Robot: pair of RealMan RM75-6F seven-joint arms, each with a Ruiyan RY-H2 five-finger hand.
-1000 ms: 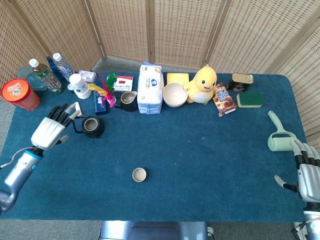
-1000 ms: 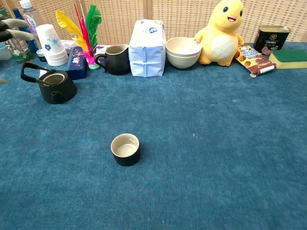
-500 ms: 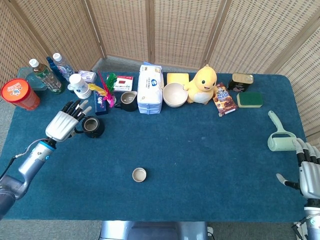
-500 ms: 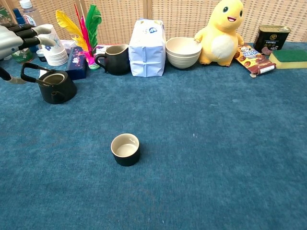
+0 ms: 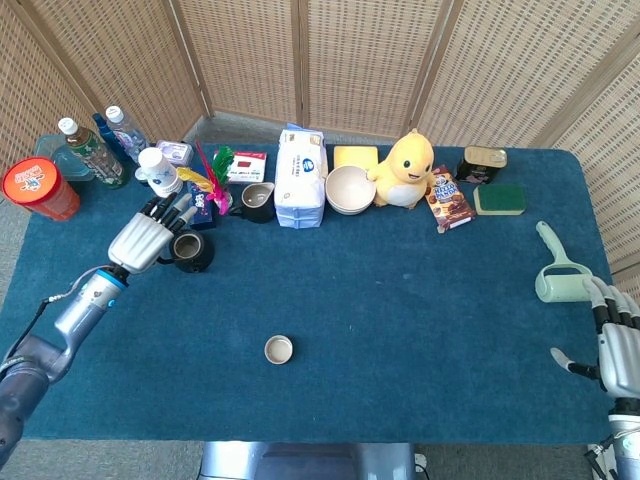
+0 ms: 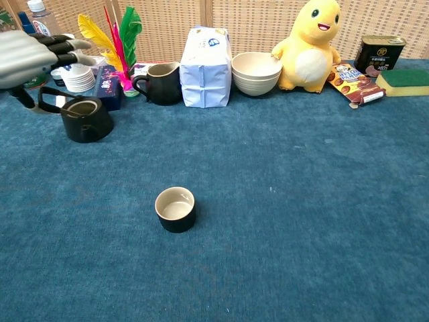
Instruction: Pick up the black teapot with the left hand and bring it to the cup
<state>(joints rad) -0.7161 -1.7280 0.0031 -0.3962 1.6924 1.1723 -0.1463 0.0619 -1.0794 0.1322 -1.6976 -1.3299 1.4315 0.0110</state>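
The black teapot stands lidless on the blue table at the left, its loop handle pointing left. My left hand is at that handle, fingers stretched out over it and the thumb reaching down beside it. No closed grip shows. The small black cup, cream inside, stands alone near the front middle, well to the right of the teapot and nearer the front. My right hand rests open at the table's front right corner and holds nothing.
Just behind the teapot stand a stack of paper cups, a blue box with feathers and a black mug. Further along the back row are a tissue pack, bowls and a yellow duck. A lint roller lies by the right hand.
My left hand has moved right and forward from the table's left edge onto the teapot's handle. The teapot has shifted slightly to the right. The right hand has stayed in place.
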